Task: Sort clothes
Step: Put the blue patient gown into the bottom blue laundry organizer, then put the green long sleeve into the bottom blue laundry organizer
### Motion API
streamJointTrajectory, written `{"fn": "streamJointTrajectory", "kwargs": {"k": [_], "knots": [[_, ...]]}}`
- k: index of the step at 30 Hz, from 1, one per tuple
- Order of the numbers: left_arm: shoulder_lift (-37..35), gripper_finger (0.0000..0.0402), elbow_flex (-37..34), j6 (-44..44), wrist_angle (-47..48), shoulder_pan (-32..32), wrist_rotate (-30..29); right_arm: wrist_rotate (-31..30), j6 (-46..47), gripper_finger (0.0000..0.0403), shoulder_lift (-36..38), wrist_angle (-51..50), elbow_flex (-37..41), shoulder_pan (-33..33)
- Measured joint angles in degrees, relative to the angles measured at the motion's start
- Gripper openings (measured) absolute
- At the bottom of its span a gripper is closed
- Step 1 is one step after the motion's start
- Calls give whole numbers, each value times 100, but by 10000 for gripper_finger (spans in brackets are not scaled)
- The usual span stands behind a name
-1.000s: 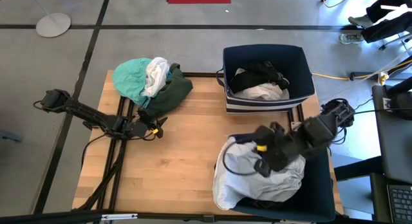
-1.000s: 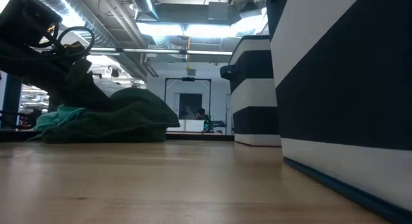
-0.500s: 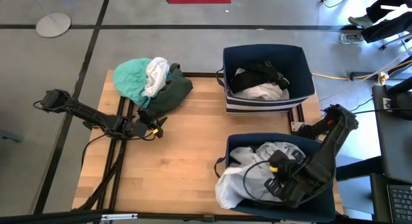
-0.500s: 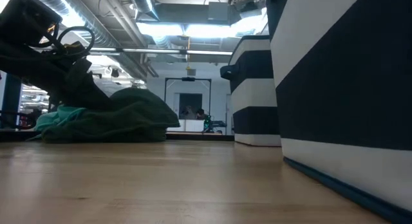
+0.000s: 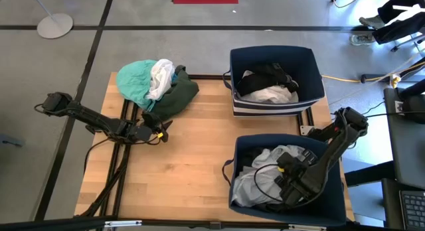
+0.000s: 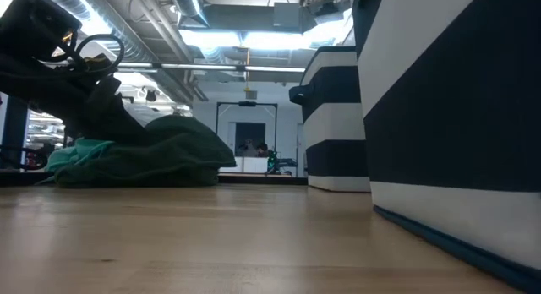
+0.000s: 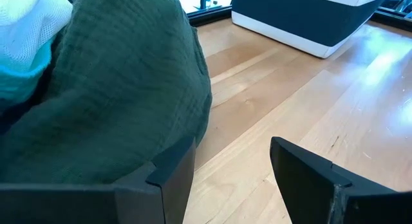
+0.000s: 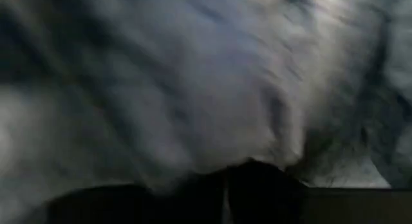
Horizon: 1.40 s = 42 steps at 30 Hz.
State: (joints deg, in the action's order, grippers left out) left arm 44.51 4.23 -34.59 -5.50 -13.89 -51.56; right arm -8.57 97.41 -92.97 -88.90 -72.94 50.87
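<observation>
High view: our right gripper is sunk into the near navy bin, pressed against the white garment that lies crumpled inside it. Its fingers are nearly closed; the right wrist view is filled with pale fabric pressed close against the lens and shows the dark tips along the bottom.

The far navy bin, with its white-striped side, already holds a black garment lying over a white piece.

Our left gripper waits raised above the wooden table, just beside the unsorted pile at the table's far left corner. Its fingers stand apart, holding nothing, with the dark green garment right in front of them.

That pile is what remains: the dark green piece, a teal garment and a small white one draped over the two.

By our reckoning the sorting is roughly half done, with three or so items binned and three left on the table. The white load in the near bin looks nearly settled, and the dark green garment seems the likely next pick.
</observation>
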Motion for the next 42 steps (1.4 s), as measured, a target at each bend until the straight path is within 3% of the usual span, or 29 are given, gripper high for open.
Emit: {"fn": "streamJointTrajectory", "kwargs": {"k": [6,12,16,19,21,24,29,34,37,42], "knots": [[0,193,0,5,2,0,-6,739,137,88,0,162,156,-30],[-1,193,0,6,-9,0,-8,1641,-386,178,97,-92,-320,-337],[0,193,0,6,-26,0,-8,2421,-1056,202,297,-119,-883,-718],[-1,193,0,7,-27,0,-8,2602,-1418,206,442,-98,-1456,-1018],[0,193,0,37,-28,0,-8,2356,-1484,206,533,-107,-1868,-1217],[-2,193,0,50,-18,0,-6,1494,-1610,203,630,-112,-2455,-1429],[-1,193,0,50,7,0,-7,-775,-2724,203,638,-61,-3135,-1631],[0,193,0,50,15,0,-125,-2947,-4166,202,633,615,-3122,-1929],[-1,193,0,50,34,0,-135,-3233,-5337,202,577,1156,-3122,-2371],[-2,193,34,217,-118,9,-135,-3180,-7025,202,459,2148,-3119,-3106]]}}
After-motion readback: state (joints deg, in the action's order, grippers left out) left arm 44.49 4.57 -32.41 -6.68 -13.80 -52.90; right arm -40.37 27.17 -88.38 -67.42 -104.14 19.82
